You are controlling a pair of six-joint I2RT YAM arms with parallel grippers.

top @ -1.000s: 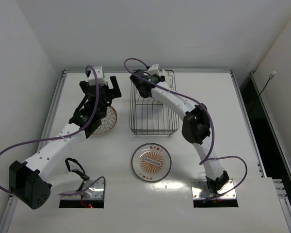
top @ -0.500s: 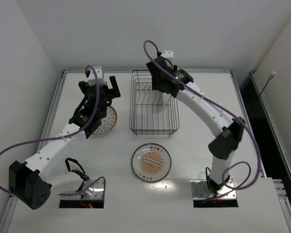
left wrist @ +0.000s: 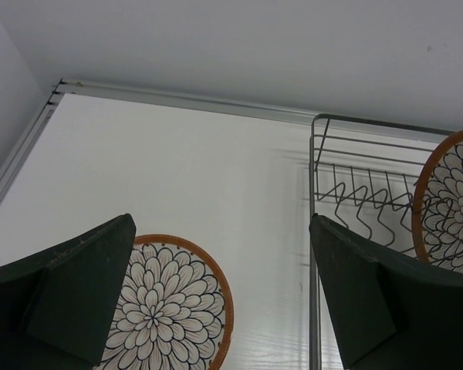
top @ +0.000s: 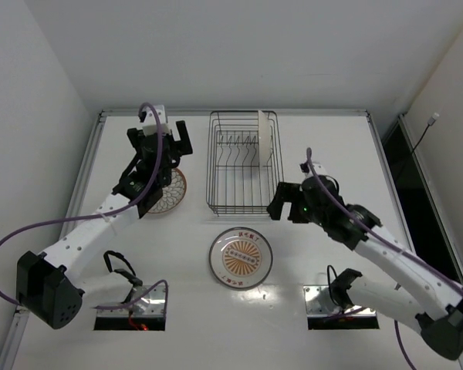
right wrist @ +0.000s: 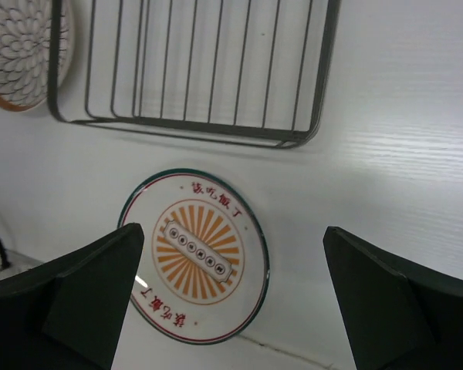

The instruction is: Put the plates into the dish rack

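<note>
I am observing the dish rack holding one petal plate, standing on edge at its right side. The second petal plate is lying on the bench under the left end effector, whose fingers are spread apart and gripping nothing. The sunburst plate is lying just in front of the rack, beneath the right end effector, likewise spread and empty.

Only lettering sits on white plate.
- Right wrist view: arc of red Chinese characters, about four glyphs, between rim and upper edge of orange sunburst.
- Second arc of red characters opposite, near lower rim, smaller and partly washed out by glare.
- Glyphs too soft to read with confidence.
- Centre: white bar with row of small dark round marks; can't tell if symbols or just dots.
- Top view: same red arcs show only as smudges, unreadable.
</note>
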